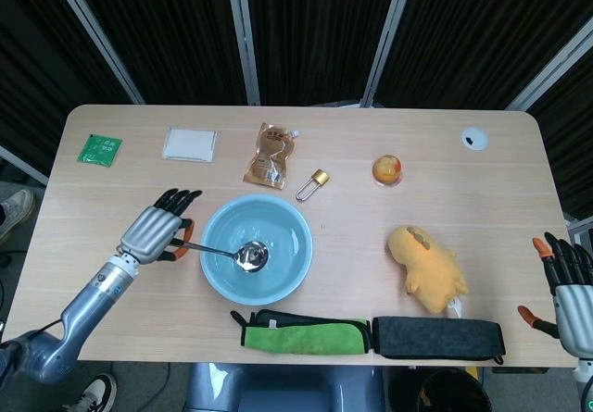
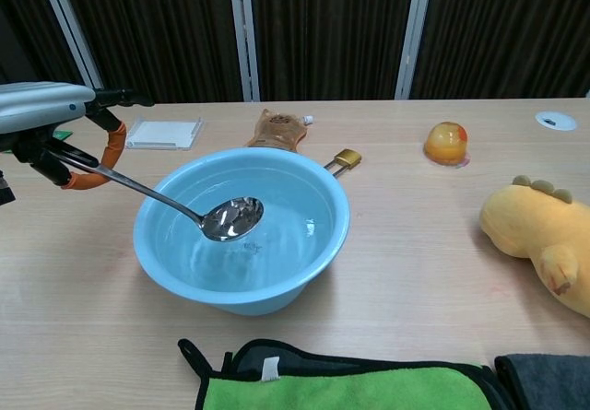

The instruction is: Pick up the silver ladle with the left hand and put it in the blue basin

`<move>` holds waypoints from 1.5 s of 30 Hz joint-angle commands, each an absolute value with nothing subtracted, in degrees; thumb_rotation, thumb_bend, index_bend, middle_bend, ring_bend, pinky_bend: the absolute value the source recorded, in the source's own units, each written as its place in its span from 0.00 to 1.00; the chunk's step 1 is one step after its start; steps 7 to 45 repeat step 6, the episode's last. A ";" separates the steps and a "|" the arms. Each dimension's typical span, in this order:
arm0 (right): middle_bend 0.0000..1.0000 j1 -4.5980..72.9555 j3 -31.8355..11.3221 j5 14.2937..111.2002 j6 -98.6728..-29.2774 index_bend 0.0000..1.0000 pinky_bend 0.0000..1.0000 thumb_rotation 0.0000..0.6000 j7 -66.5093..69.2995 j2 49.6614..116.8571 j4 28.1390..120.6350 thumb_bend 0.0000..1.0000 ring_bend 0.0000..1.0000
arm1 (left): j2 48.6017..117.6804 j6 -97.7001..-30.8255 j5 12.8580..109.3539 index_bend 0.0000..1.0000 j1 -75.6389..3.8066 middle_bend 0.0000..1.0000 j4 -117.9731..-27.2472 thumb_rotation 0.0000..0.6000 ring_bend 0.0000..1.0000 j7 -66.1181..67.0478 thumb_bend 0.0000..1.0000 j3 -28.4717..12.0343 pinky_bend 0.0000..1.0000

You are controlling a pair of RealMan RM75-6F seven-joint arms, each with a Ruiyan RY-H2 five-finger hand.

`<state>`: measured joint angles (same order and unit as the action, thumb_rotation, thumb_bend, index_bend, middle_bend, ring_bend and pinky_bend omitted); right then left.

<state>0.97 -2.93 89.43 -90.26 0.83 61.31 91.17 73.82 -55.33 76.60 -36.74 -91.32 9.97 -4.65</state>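
Observation:
My left hand grips the handle of the silver ladle just left of the blue basin. The ladle slopes down to the right, and its bowl hangs above the basin's inside, lifted off the bottom. My right hand shows at the far right edge of the head view, fingers spread, holding nothing. It is absent from the chest view.
A yellow plush toy lies right of the basin. A green cloth and a dark pouch lie along the front edge. Behind the basin are a brown sachet, a padlock, an orange ball, a white pad and a green packet.

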 commanded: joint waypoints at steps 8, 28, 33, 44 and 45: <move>0.00 0.76 -2.63 90.22 -90.70 0.00 0.00 1.00 1.61 61.11 91.31 0.00 0.00 | 71.46 -56.50 75.94 0.71 -36.07 0.00 -95.49 1.00 0.00 12.83 0.47 -4.41 0.00; 0.00 0.76 -2.63 90.22 -90.70 0.00 0.00 1.00 1.61 61.11 91.31 0.00 0.00 | 71.46 -56.50 75.94 0.71 -36.07 0.00 -95.49 1.00 0.00 12.83 0.47 -4.41 0.00; 0.00 0.76 -2.63 90.22 -90.70 0.00 0.00 1.00 1.61 61.11 91.31 0.00 0.00 | 71.46 -56.50 75.94 0.71 -36.07 0.00 -95.49 1.00 0.00 12.83 0.47 -4.41 0.00; 0.00 0.76 -2.63 90.22 -90.70 0.00 0.00 1.00 1.61 61.11 91.31 0.00 0.00 | 71.46 -56.50 75.94 0.71 -36.07 0.00 -95.49 1.00 0.00 12.83 0.47 -4.41 0.00; 0.00 0.76 -2.63 90.22 -90.70 0.00 0.00 1.00 1.61 61.11 91.31 0.00 0.00 | 71.46 -56.50 75.94 0.71 -36.07 0.00 -95.49 1.00 0.00 12.83 0.47 -4.41 0.00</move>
